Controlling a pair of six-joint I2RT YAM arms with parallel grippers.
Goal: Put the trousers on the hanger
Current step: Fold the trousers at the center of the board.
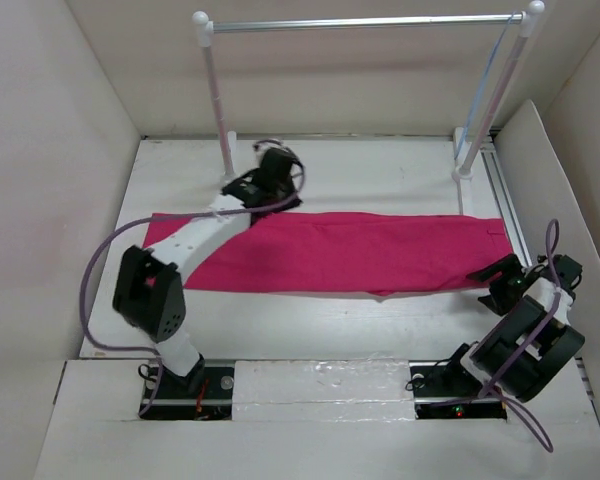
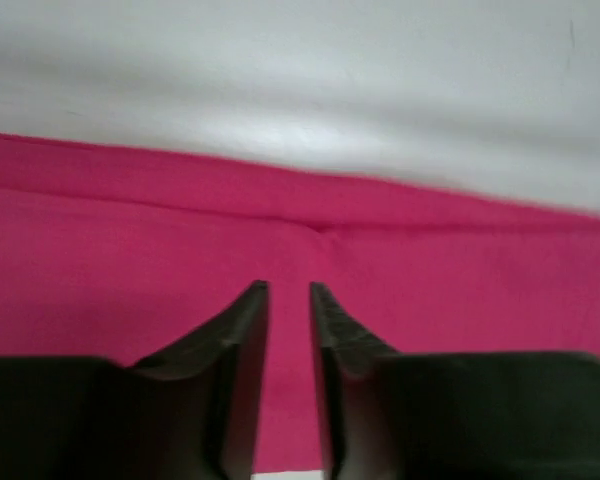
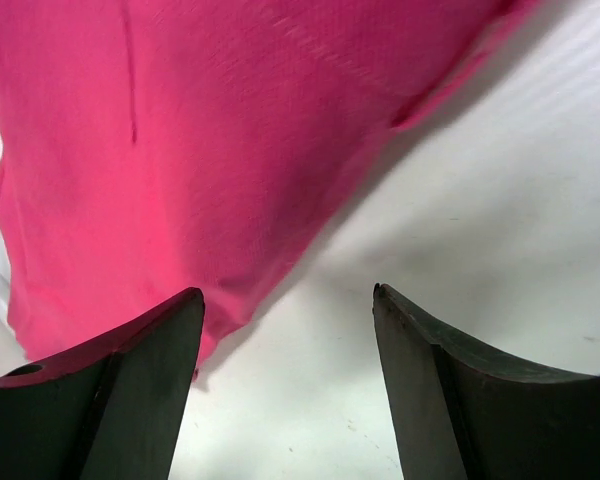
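Observation:
The magenta-pink trousers [image 1: 360, 250] lie spread flat across the table, left to right. In the left wrist view the trousers [image 2: 130, 240] fill the ground below my left gripper [image 2: 288, 287], whose jaws are drawn together to a narrow slit with nothing held; from above that left gripper [image 1: 280, 198] hovers at the cloth's far edge. My right gripper [image 1: 488, 272] stands open at the right end, and in its wrist view the right gripper [image 3: 288, 292] frames bare table beside the trousers [image 3: 180, 130]. The thin pale hanger [image 1: 488, 85] hangs by the rack's right post.
A rack with white posts [image 1: 217, 90] and a silver rail [image 1: 360, 22] stands at the back of the table. White walls [image 1: 50, 150] enclose the table on the left, back and right. A metal strip [image 1: 507, 200] runs along the right side.

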